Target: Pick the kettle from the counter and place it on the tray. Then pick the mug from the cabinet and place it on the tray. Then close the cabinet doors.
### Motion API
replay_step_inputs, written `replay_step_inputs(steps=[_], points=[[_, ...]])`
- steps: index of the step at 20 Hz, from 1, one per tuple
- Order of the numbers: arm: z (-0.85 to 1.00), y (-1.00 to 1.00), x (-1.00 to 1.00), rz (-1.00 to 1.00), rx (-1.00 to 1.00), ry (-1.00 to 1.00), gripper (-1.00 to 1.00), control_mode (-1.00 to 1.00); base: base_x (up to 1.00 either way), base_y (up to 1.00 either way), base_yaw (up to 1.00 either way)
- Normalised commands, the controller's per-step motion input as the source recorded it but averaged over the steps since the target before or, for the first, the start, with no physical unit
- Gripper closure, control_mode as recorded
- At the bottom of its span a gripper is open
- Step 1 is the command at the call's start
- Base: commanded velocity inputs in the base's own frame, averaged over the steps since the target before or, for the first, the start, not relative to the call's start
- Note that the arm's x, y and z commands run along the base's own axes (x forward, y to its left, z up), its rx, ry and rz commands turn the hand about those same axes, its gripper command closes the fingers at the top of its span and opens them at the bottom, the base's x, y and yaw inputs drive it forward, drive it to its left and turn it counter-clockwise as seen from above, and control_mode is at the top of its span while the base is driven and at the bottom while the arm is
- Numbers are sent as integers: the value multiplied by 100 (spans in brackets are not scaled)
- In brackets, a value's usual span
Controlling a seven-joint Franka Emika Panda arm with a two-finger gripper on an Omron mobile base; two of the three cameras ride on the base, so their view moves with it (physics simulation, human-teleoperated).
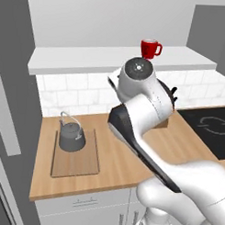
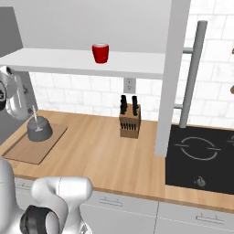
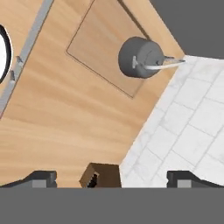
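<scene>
Butcher-block counter [image 1: 117, 160] stretched under the gripper [image 3: 111, 177], whose jaws stood spread wide and empty, high above the wood. Off from it, the kettle [image 3: 141, 58] sat on the tray [image 1: 76, 160], at the tray's wall-side end. Well above the tray, the mug [image 1: 150, 48] stood on the cabinet [image 2: 82, 61] shelf.

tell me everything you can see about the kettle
The kettle is squat, dark grey and metallic-looking, with a thin arched wire handle raised above a small lid knob. It stands upright on the tray, toward its back end near the tiled wall, resting on the board. Nothing else touches it.
</scene>
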Motion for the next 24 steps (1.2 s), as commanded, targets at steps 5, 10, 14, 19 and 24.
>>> replay_step_inputs(steps=[5, 10, 14, 19, 24], points=[[41, -40, -34, -31, 54, -1, -100, -100, 0, 0, 0], [32, -50, -14, -24, 46, -18, -100, -100, 0, 0, 0], [9, -59, -2, -25, 39, -43, -100, -100, 0, 0, 0], [32, -51, 11, -25, 25, -14, -100, -100, 0, 0, 0], [51, -45, 4, -42, 29, 15, -100, -100, 0, 0, 0]])
